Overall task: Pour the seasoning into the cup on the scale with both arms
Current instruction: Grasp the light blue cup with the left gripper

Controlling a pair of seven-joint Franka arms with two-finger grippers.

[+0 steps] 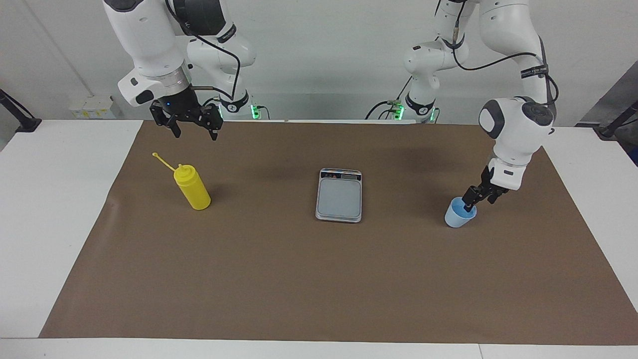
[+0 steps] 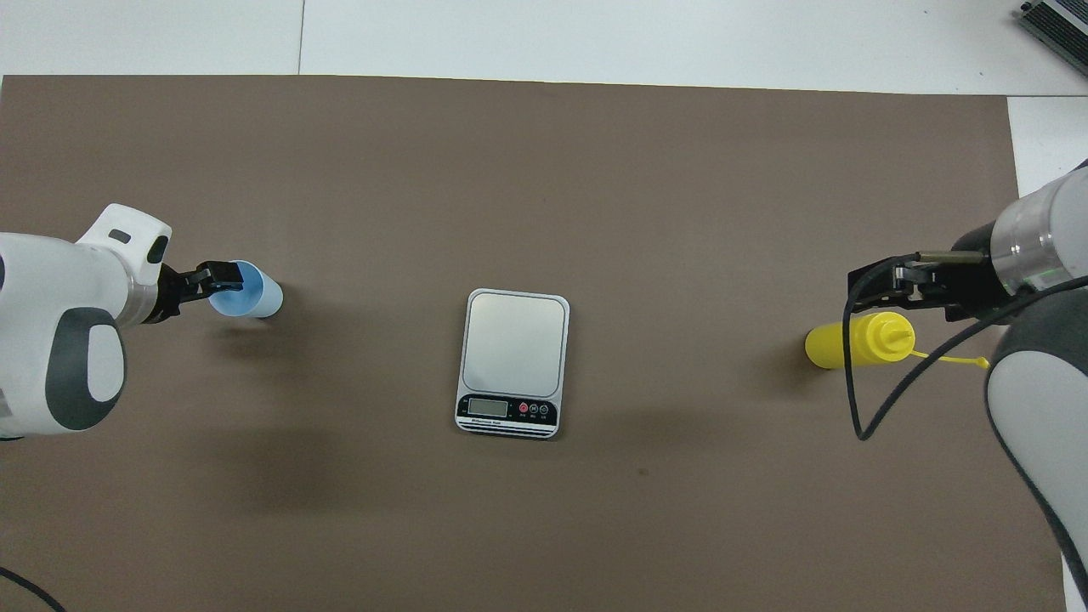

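At the cup's (image 1: 459, 214) rim, left gripper (image 1: 477, 198) straddles its wall.

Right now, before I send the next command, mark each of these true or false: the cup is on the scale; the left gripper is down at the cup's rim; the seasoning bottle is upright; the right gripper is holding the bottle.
1. The cup sits on the scale. False: it stands on the brown mat toward the left arm's end of the table.
2. The left gripper is down at the cup's rim. True.
3. The seasoning bottle stands upright. True.
4. The right gripper holds the bottle. False: it hangs open in the air, gripping nothing.
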